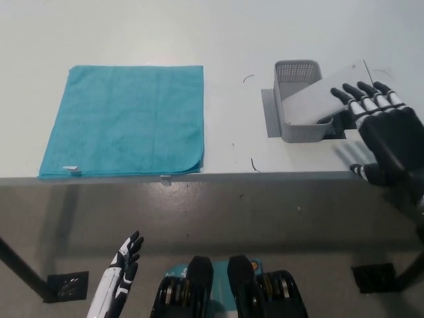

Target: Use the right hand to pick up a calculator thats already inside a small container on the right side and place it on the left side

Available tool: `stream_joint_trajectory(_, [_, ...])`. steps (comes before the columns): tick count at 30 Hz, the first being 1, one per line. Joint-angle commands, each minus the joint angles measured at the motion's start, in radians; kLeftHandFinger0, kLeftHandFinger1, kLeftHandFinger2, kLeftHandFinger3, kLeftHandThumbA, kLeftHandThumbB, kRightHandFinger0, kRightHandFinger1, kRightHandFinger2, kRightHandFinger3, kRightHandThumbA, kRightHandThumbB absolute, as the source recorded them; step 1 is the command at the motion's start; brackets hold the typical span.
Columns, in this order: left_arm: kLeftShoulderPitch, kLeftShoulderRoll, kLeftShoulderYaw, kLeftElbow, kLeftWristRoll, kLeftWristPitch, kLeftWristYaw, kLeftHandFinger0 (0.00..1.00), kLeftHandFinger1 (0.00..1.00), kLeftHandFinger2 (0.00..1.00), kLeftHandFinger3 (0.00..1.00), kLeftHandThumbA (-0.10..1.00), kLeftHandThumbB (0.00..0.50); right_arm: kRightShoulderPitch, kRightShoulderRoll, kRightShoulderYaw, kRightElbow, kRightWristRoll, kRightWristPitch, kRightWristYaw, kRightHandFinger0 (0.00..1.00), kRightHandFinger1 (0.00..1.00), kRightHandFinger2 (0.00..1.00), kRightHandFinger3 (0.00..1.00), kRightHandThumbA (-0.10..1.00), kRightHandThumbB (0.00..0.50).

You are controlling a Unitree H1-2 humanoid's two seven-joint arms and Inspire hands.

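Observation:
A light grey calculator (317, 98) lies tilted in a small grey perforated container (298, 103) at the table's right, its upper end sticking out over the right rim. My black right hand (384, 132) is open, fingers spread, just right of the container with its fingertips (358, 93) over the calculator's raised end. Whether they touch it is unclear. A teal cloth (126, 119) lies flat on the left side of the table. My white left hand (119, 278) rests open below the table's front edge at the lower left.
The container stands on a grey mat (269, 114) on the white table (232, 40). The table's front edge (199, 177) runs across the middle of the picture, with dark floor below it.

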Motion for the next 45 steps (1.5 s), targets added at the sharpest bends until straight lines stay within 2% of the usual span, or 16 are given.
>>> stream_joint_trajectory(1, [-0.002, 0.028, 0.014, -0.029, -0.02, -0.054, 0.008, 1.0, 1.0, 1.0, 1.0, 1.0, 0.136, -0.131, -0.026, 0.058, 0.125, -0.198, 0.055, 0.024, 1.0, 1.0, 1.0, 1.0, 1.0, 0.468])
stream_joint_trajectory(5, [0.004, 0.032, 0.007, -0.032, -0.011, -0.054, 0.016, 1.0, 1.0, 1.0, 1.0, 1.0, 0.137, -0.153, -0.025, 0.085, 0.194, -0.21, 0.065, -0.007, 1.0, 1.0, 1.0, 1.0, 1.0, 0.48])
stream_joint_trajectory(8, [0.004, 0.035, 0.008, -0.03, -0.008, -0.054, 0.02, 1.0, 1.0, 1.0, 1.0, 1.0, 0.145, -0.166, -0.019, 0.103, 0.225, -0.224, 0.071, -0.009, 1.0, 1.0, 1.0, 1.0, 1.0, 0.469])
stream_joint_trajectory(12, [0.005, 0.038, 0.01, -0.034, -0.016, -0.054, 0.021, 1.0, 1.0, 1.0, 1.0, 1.0, 0.128, -0.182, -0.016, 0.129, 0.278, -0.252, 0.07, -0.058, 1.0, 1.0, 1.0, 1.0, 1.0, 0.476])
stream_joint_trajectory(20, [0.011, 0.042, 0.0, -0.03, -0.004, -0.054, 0.03, 1.0, 1.0, 1.0, 1.0, 1.0, 0.179, -0.208, -0.012, 0.16, 0.346, -0.276, 0.087, -0.095, 1.0, 1.0, 1.0, 1.0, 1.0, 0.494])
stream_joint_trajectory(33, [0.016, 0.049, -0.006, -0.03, -0.004, -0.054, 0.038, 1.0, 1.0, 1.0, 1.0, 1.0, 0.151, -0.235, -0.003, 0.187, 0.377, -0.287, 0.087, -0.149, 1.0, 1.0, 1.0, 1.0, 1.0, 0.492])
stream_joint_trajectory(37, [0.019, 0.046, -0.002, -0.028, -0.004, -0.054, 0.04, 1.0, 1.0, 1.0, 1.0, 1.0, 0.166, -0.256, -0.004, 0.202, 0.399, -0.297, 0.084, -0.157, 1.0, 1.0, 1.0, 1.0, 1.0, 0.483])
stream_joint_trajectory(45, [0.035, 0.042, -0.005, -0.038, -0.007, -0.054, 0.041, 1.0, 1.0, 1.0, 1.0, 1.0, 0.156, -0.316, -0.003, 0.241, 0.498, -0.316, 0.087, -0.199, 1.0, 1.0, 1.0, 1.0, 1.0, 0.499])
